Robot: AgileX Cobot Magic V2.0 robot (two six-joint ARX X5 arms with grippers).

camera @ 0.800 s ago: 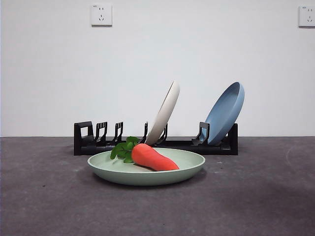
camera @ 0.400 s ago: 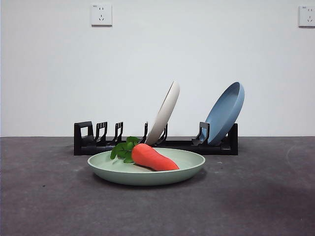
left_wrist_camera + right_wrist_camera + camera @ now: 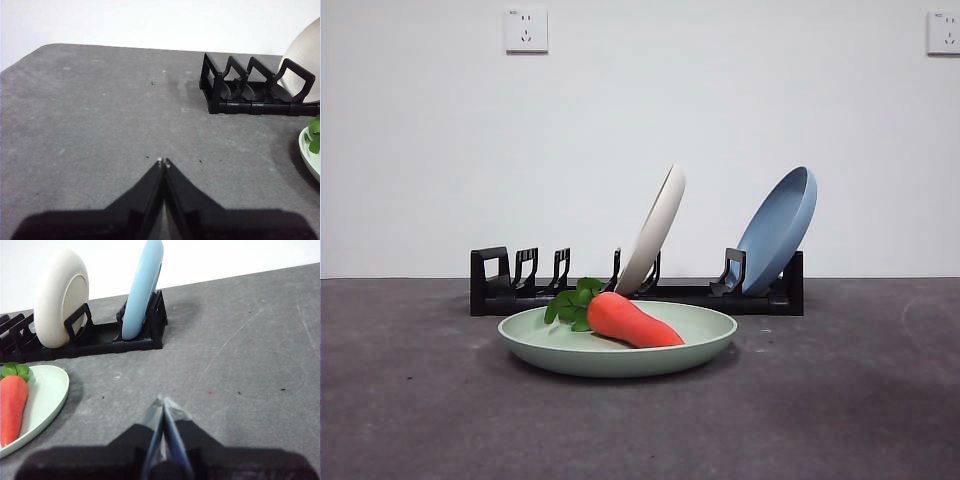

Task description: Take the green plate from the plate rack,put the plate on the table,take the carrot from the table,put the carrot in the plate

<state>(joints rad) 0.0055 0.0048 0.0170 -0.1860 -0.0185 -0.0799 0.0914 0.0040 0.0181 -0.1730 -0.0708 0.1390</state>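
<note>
The green plate (image 3: pixel 618 340) lies flat on the table (image 3: pixel 840 400) in front of the plate rack (image 3: pixel 636 286). Inside it rests the carrot (image 3: pixel 632 320), leaves pointing toward the rack. The plate's rim (image 3: pixel 311 156) and the carrot's leaves (image 3: pixel 315 134) show at the edge of the left wrist view; plate (image 3: pixel 42 405) and carrot (image 3: pixel 12 406) also show in the right wrist view. My left gripper (image 3: pixel 163 162) is shut and holds nothing, well clear of the plate. My right gripper (image 3: pixel 163 401) is shut too, off to the plate's other side. Neither arm appears in the front view.
A cream-white plate (image 3: pixel 654 230) and a blue plate (image 3: pixel 776 232) lean upright in the rack; the right wrist view shows the cream-white plate (image 3: pixel 60 297) and the blue plate (image 3: pixel 142 287) too. Several rack holders (image 3: pixel 250 80) stand without plates.
</note>
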